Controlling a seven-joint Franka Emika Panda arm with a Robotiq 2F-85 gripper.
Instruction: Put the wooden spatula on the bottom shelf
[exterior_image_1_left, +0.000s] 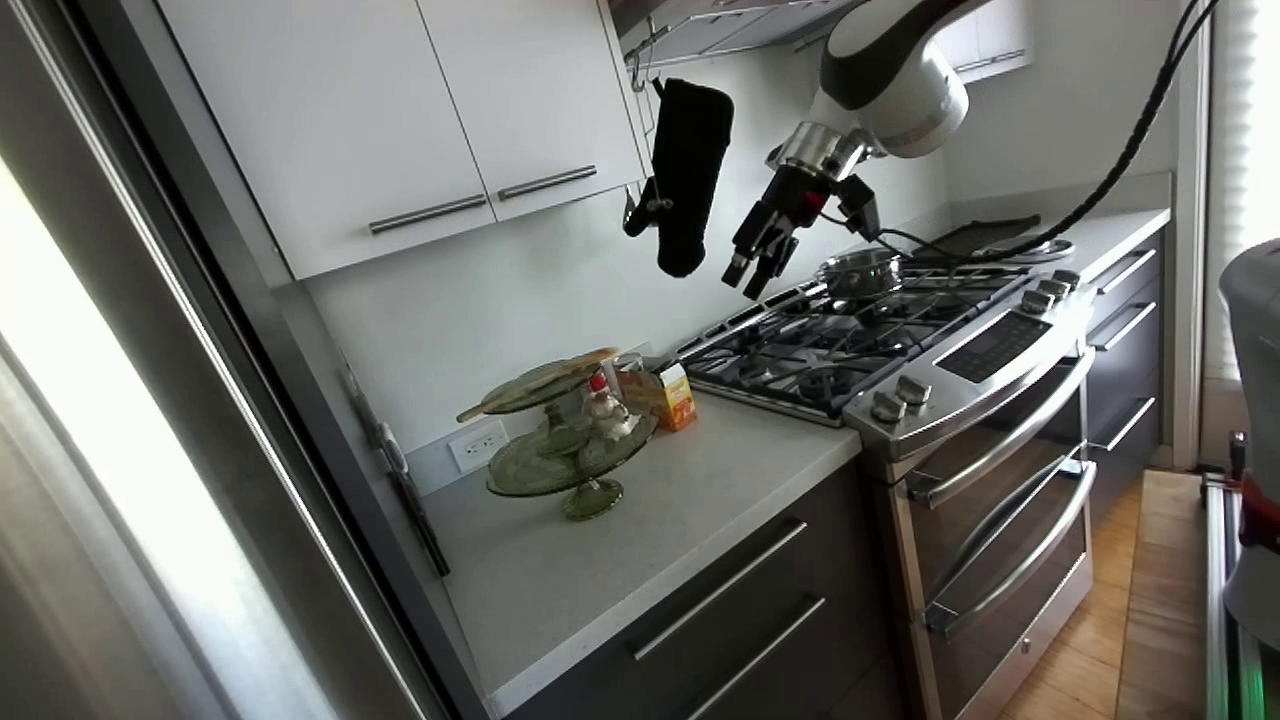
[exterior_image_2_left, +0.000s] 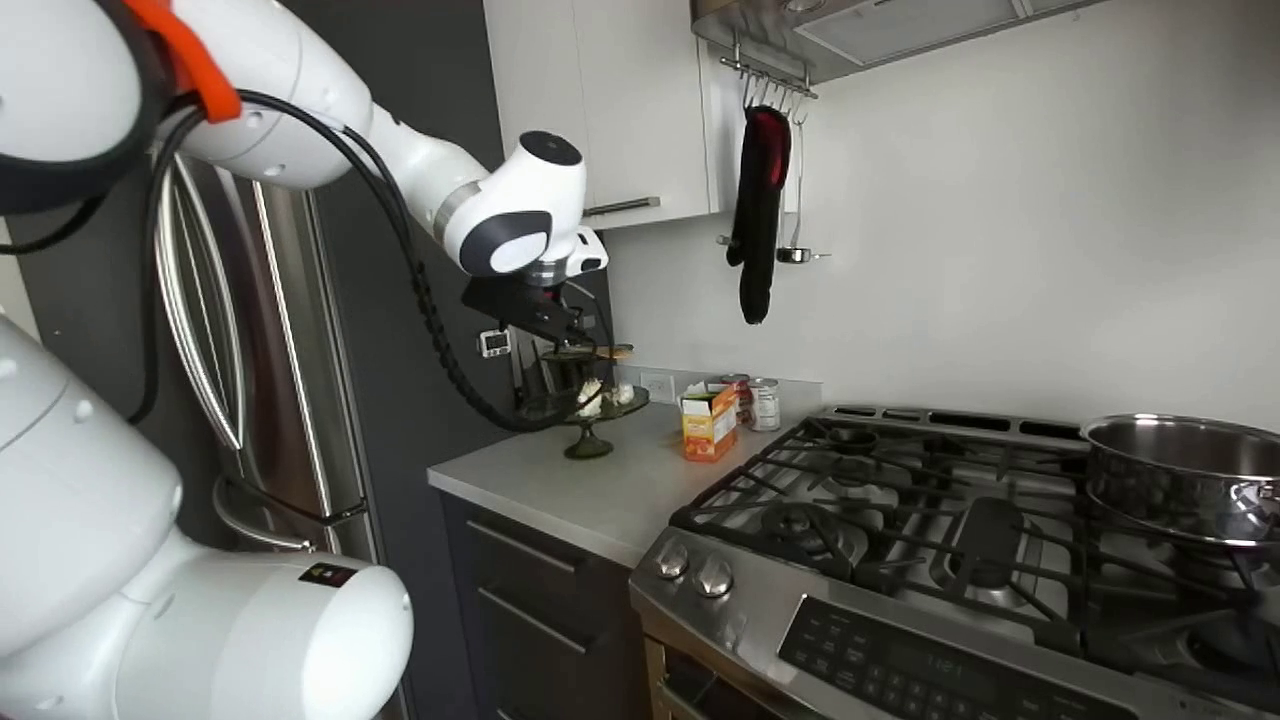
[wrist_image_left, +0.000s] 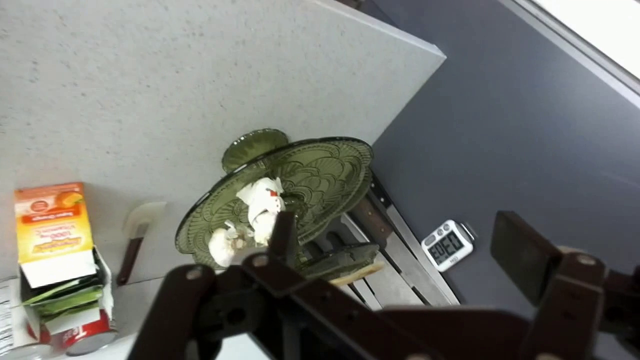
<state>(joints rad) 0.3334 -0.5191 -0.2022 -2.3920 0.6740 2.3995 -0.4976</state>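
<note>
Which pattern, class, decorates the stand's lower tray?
Overlapping scallops; the lower tray shows best in the wrist view.

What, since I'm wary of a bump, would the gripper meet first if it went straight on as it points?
The gripper would likely meet the green stand's upper tray first; depth is unclear, so it might miss and reach the counter.

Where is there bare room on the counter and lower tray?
On the counter, between stand, orange box, stove and front edge. On the lower tray, toward the grey panel; garlic and a white thing crowd its opposite side.
</note>
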